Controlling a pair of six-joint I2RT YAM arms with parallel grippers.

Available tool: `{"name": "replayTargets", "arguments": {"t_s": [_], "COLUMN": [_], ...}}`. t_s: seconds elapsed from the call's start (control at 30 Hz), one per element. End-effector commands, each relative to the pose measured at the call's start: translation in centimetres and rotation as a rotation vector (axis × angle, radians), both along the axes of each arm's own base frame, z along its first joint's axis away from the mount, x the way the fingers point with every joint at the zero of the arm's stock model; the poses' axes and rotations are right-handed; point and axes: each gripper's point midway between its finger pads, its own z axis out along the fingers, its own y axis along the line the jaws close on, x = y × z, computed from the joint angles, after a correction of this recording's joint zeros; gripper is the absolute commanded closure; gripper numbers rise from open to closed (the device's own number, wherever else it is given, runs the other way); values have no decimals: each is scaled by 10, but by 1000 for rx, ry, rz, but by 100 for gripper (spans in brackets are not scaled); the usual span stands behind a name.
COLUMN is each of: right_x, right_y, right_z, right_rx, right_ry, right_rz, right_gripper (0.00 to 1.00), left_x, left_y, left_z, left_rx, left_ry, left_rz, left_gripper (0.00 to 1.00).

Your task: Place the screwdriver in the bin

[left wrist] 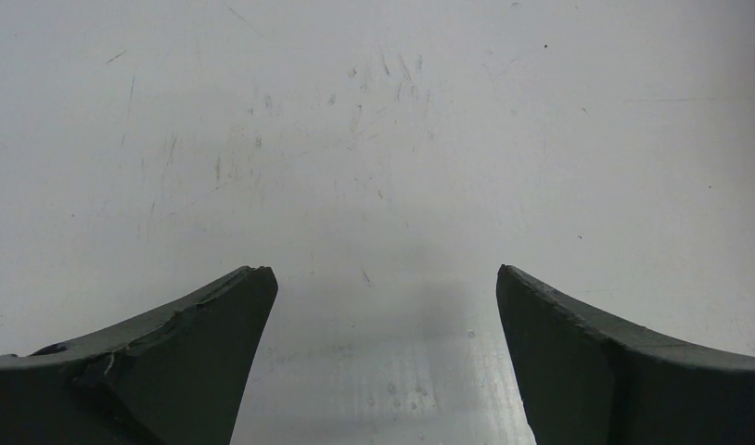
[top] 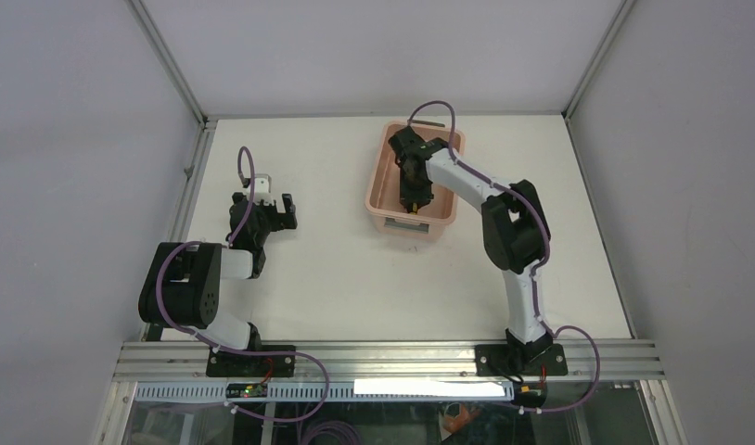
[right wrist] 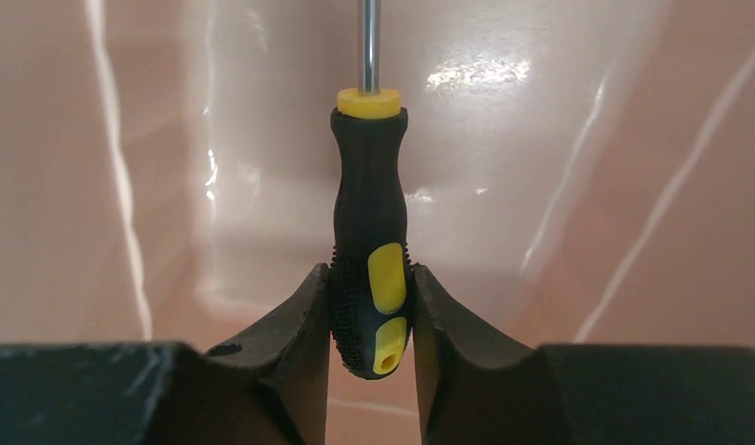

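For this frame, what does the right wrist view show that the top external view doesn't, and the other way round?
Only the right wrist view: the screwdriver handle, black with yellow patches, pinched between the fingers of the right gripper, its metal shaft pointing away, with pink bin wall all around. Only the top external view: the whole bin at the far side of the table, and the left gripper, open over the table, apart from the bin. Both: the right gripper down inside the bin.
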Motion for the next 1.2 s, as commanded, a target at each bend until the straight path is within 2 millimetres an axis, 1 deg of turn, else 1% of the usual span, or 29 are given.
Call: {"name": "replayTargets", "arguments": {"t_s": [0.0, 0.03, 0.07, 0.13, 0.2, 0.23, 0.33, 0.4, 0.47, 0.53, 0.6, 0.67, 0.7, 0.73, 0.83, 0.9, 0.93, 0.97, 1.0, 1.03, 1.07, 1.13, 1.17], "right_x": [13, 13, 13, 13, 16, 18, 26, 31, 36, 37, 37, 36, 37, 37, 34, 30, 27, 25, 23, 20, 18, 10, 7], "right_y": [11, 10, 8, 7, 7, 8, 11, 8, 4, -3, -14, -29, -42, -49, -88, -118, -136, -157, -167, -187, -202, -227, -236], "right_z": [-16, -20, -23, -21, -8, 1, 37, 66, 102, 130, 154, 174, 180, 181, 190, 192, 196, 193, 195, 193, 195, 195, 197], "right_rx": [27, 19, 12, 7, 16, 26, 61, 63, 68, 63, 39, 21, 6, 0, -18, -54, -75, -101, -108, -126, -140, -173, -183], "right_ry": [-29, -25, -23, -27, -55, -71, -147, -211, -283, -336, -388, -436, -452, -452, -457, -453, -462, -451, -454, -446, -451, -442, -446], "right_rz": [-44, -51, -59, -69, -72, -62, -39, -30, -23, -18, -25, -37, -55, -64, -126, -170, -200, -231, -243, -277, -308, -364, -385], "right_gripper": [82, 80, 76, 63, 54, 51, 38, 32, 29, 24, 18, 8, 2, 1, 1, 1, 1, 1, 1, 1, 1, 1, 1], "left_x": [4, 4, 4, 4, 4, 4, 4, 4, 4, 4, 4, 4, 4, 4, 4, 4, 4, 4, 4, 4, 4, 4, 4], "left_y": [-5, -5, -5, -5, -5, -5, -5, -6, -6, -6, -5, -6, -6, -5, -6, -6, -6, -6, -6, -5, -5, -5, -6], "left_z": [17, 17, 17, 17, 17, 17, 17, 17, 17, 17, 17, 17, 17, 17, 17, 17, 17, 17, 17, 17, 17, 17, 17], "left_rx": [-23, -23, -23, -23, -23, -23, -23, -23, -23, -23, -23, -23, -23, -23, -23, -23, -23, -23, -23, -23, -23, -23, -23], "left_ry": [-54, -54, -54, -55, -55, -54, -56, -55, -54, -55, -55, -54, -54, -55, -55, -56, -55, -54, -55, -55, -54, -55, -54], "left_rz": [-11, -12, -11, -11, -11, -11, -11, -12, -12, -12, -11, -13, -12, -11, -12, -12, -12, -13, -12, -11, -11, -11, -12], "left_gripper": [1, 1, 1, 1, 1, 1, 1, 1, 1, 1, 1, 1, 1, 1, 1, 1, 1, 1, 1, 1, 1, 1, 1]}}
